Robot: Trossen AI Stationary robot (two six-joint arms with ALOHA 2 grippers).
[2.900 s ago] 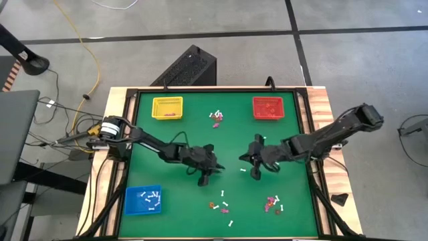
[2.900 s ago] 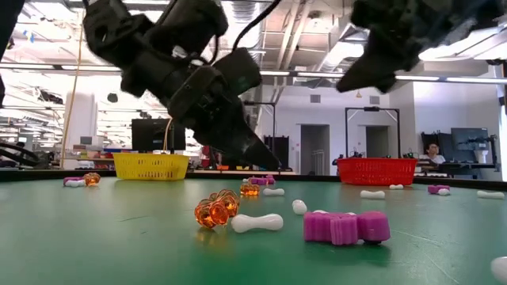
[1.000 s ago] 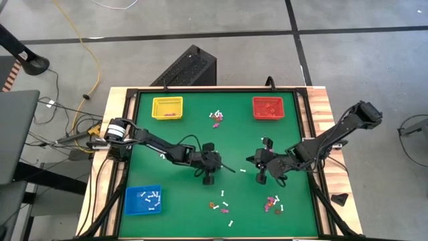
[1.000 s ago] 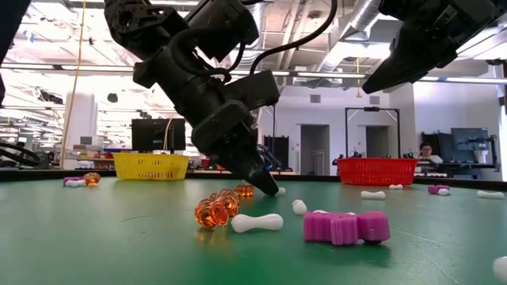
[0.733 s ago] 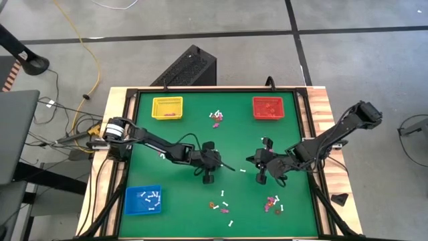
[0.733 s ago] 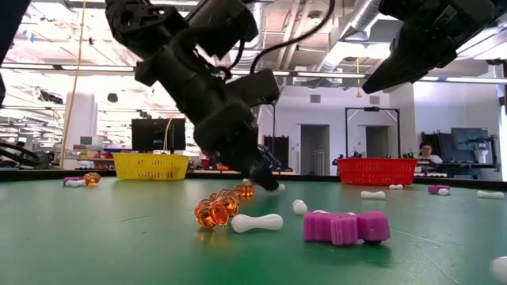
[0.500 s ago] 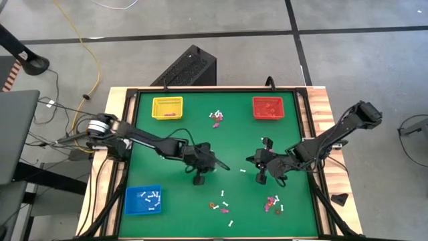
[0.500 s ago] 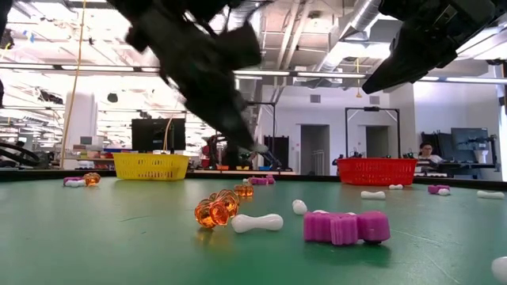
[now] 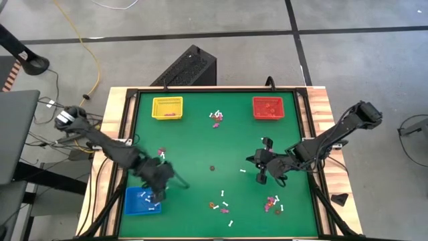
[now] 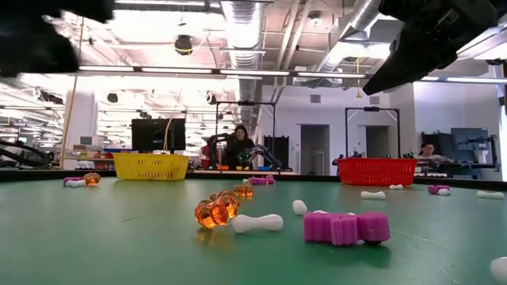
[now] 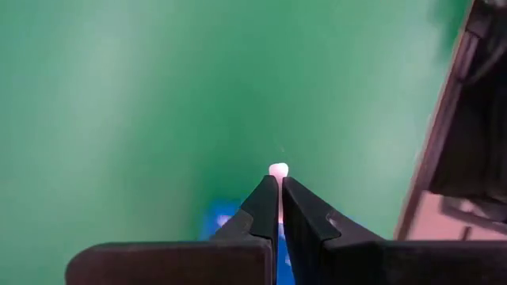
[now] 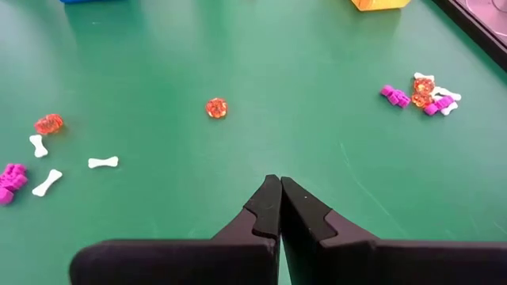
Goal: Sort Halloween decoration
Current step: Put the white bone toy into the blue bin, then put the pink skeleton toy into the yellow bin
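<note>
I was midway through a delivery — the left hand was clenched on a small white stick-like trinket, its tip poking out past the fingertips, and hung at the edge of the square blue plastic tray near the green worktop's front left corner. By my reckoning the next move called for centring over that tray, among the white pieces already in it, then releasing. The left arm reached diagonally from its base toward the tray. The right hand waited clenched and empty, low over the worktop right of centre — loose orange faceted beads, purple pieces and white bones lay unsorted ahead of it.
</note>
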